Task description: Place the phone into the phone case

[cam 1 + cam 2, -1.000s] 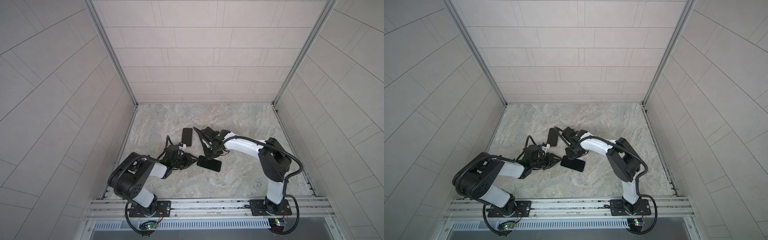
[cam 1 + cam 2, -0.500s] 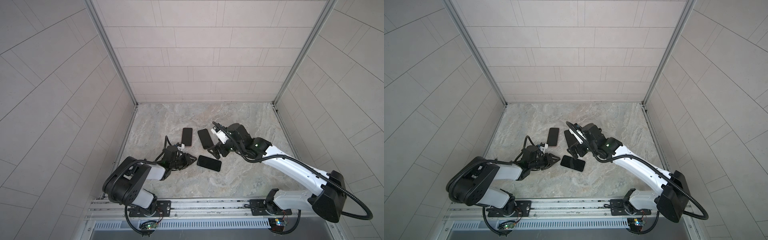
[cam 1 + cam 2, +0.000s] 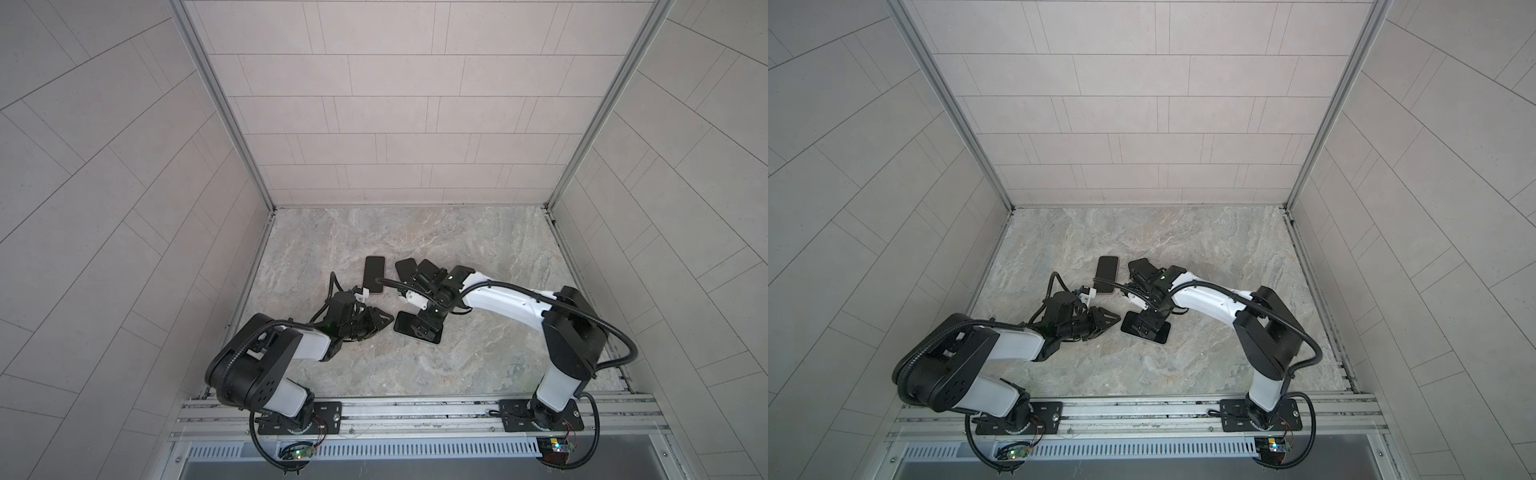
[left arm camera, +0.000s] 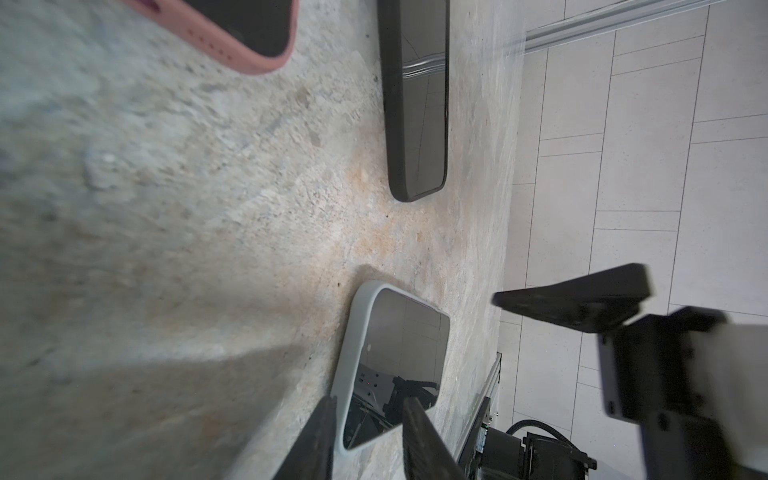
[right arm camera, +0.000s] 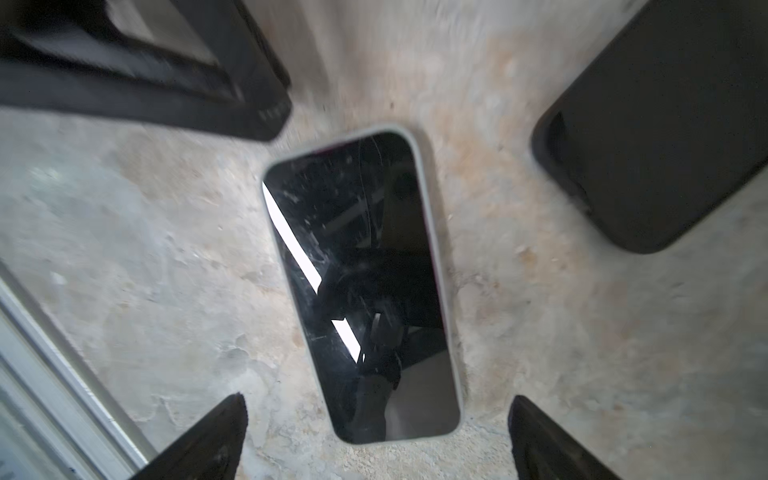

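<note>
Step in hand, as judged: seating check at the close of insertion. Phone [image 5: 361,286] flat and screen-up on worktop [image 5: 145,257], towards the front middle in both top views. Grey case [image 4: 351,357] rim showing round every edge in sight. Looks seated, though corner fit too blurred to confirm.

Right hand [image 5: 377,398] spread wide and empty, poised over phone with one finger off each long side. No contact seen. Left hand [image 4: 370,400] part-open at one short end of phone, fingertips just short of case corner, nothing between them. Grip or mere bracing: neither.

Screen glossy black, finely scratched, mirroring dark arm parts and a bright strip. Case thin, pale, matte.

Next move, as judged: press along rim for any proud corner, then lift both hands clear without dragging. Black phone [image 3: 405,268] and pink-cased phone [image 3: 374,274] just beyond, so keep off those.
</note>
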Tool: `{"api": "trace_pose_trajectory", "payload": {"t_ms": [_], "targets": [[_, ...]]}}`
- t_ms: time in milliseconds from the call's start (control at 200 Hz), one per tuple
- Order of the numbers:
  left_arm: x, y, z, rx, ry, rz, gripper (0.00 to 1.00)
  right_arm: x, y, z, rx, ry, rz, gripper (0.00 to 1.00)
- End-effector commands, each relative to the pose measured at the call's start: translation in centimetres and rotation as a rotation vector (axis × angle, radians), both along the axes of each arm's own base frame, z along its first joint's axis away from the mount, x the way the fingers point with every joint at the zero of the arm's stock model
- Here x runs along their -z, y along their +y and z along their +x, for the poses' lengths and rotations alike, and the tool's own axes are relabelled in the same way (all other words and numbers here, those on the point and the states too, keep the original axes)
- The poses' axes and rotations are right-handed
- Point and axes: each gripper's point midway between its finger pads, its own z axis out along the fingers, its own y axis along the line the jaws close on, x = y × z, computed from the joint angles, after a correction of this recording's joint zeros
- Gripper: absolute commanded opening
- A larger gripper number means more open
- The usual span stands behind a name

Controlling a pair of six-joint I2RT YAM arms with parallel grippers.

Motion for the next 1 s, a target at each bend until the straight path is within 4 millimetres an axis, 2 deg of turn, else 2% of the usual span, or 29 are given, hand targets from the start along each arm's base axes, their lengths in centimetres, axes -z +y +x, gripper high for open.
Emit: {"api": "trace_pose_trajectory", "payload": {"t_ms": [0,170,515,771,996], "targets": [[0.1,0.2,0.0,-0.003,-0.006,-0.001,0.34,0.7,-1.2,0.2,-0.06,-0.029,-0.139,1.0],[0.1,0.1,0.0,0.0,-0.003,-0.002,0.34,2.4,-0.7,0.4,-0.09,-0.01,-0.182,0.99],[0.1,0.1,0.0,0.0,-0.002,-0.002,0.34,3.4,-0.3,0.0,-0.118,-0.01,-0.224,0.96],[0.1,0.2,0.0,-0.002,-0.003,-0.002,0.34,4.1,0.0,-0.4,-0.131,0.035,-0.224,0.87],[0.1,0.2,-0.1,-0.004,-0.004,-0.003,0.34,4.3,0.2,-0.2,-0.118,0.039,-0.227,0.73]]}}
